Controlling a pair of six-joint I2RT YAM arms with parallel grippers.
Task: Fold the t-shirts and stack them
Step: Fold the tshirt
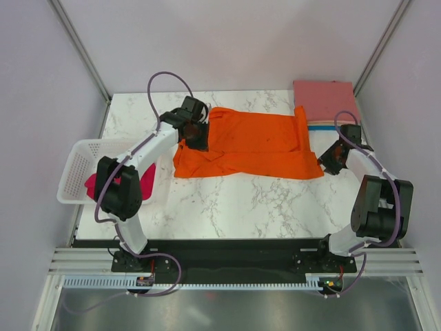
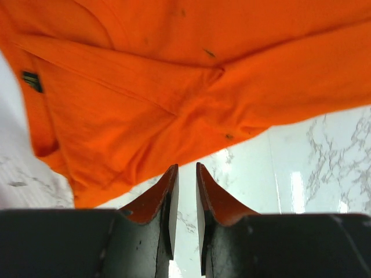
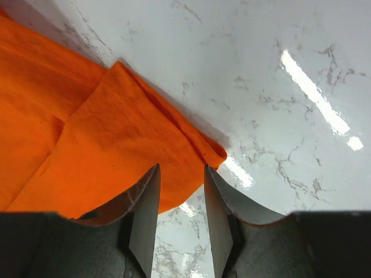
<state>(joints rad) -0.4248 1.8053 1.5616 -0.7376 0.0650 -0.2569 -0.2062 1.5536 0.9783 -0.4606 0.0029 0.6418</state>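
Two grippers, neither holding anything. At the left gripper (image 2: 186, 168), jaws parted only narrowly, bare marble between them, tips just short of the near hem of the orange t-shirt (image 2: 174, 87). At the right gripper (image 3: 181, 168), a somewhat wider gap, likewise empty, tips hanging over the folded corner at the orange shirt's right end. From above: left gripper at the orange shirt's left end, right gripper just off its right end, one to each side. Orange shirt itself laid lengthwise across the table (image 1: 241, 200), doubled over into a long band, creased, with an uneven lower-left corner; judged one fold in, not yet a compact packet. Behind the orange shirt's right end, a neat stack of folded t-shirts (image 1: 324, 100), salmon-pink on top, a sliver of blue at the near edge. Left of the orange shirt, a white basket (image 1: 76, 165) with a magenta t-shirt (image 1: 93, 183) bundled in it, unfolded. Judged roughly midway: some shirts folded and stacked, the orange one part-folded with crosswise folds and stacking left, the magenta one not yet begun.
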